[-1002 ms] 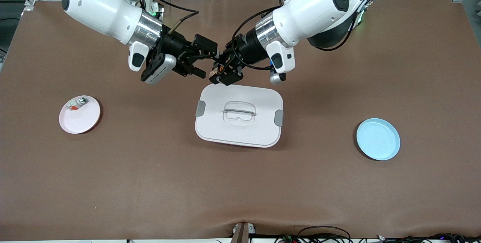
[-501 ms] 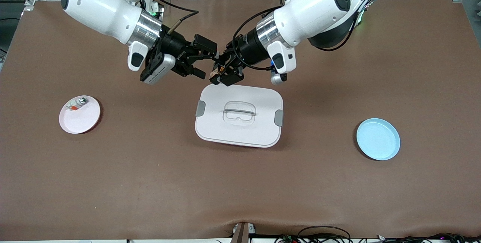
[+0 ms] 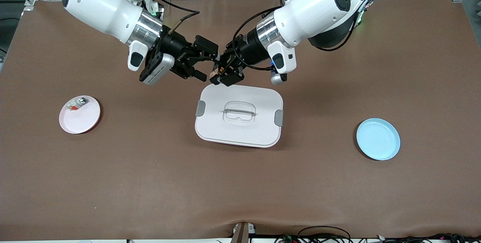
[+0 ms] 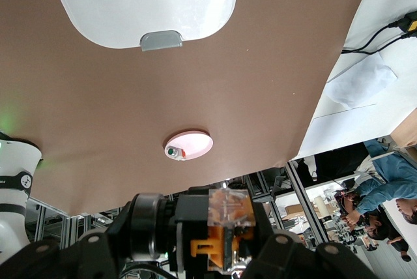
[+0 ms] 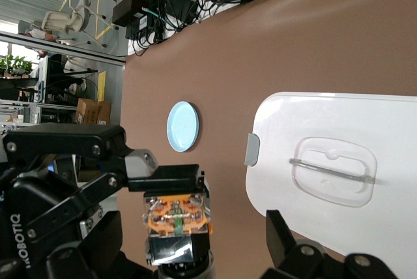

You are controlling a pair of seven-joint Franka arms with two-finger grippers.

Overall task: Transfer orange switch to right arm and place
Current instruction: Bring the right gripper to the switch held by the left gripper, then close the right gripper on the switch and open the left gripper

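The orange switch point(image 3: 213, 73), a tiny black block with an orange middle, hangs in the air high over the table beside the white container's edge nearest the robots. My left gripper point(image 3: 222, 74) is shut on it. The left wrist view shows the switch point(image 4: 225, 230) close up, with its clear cap and orange part. My right gripper point(image 3: 208, 62) is open with a finger on each side of the switch. In the right wrist view the switch point(image 5: 176, 217) sits close against the left-hand finger in the right gripper point(image 5: 190, 233), with a wide gap to the other finger.
A white lidded container point(image 3: 263, 96) lies mid-table under both hands. A pink plate point(image 3: 80, 121) with a whitish-clear small piece point(image 3: 77, 103) sits toward the right arm's end. A blue plate point(image 3: 378, 139) sits toward the left arm's end.
My right gripper has edged slightly closer around the switch. The left gripper keeps its hold and has barely moved.
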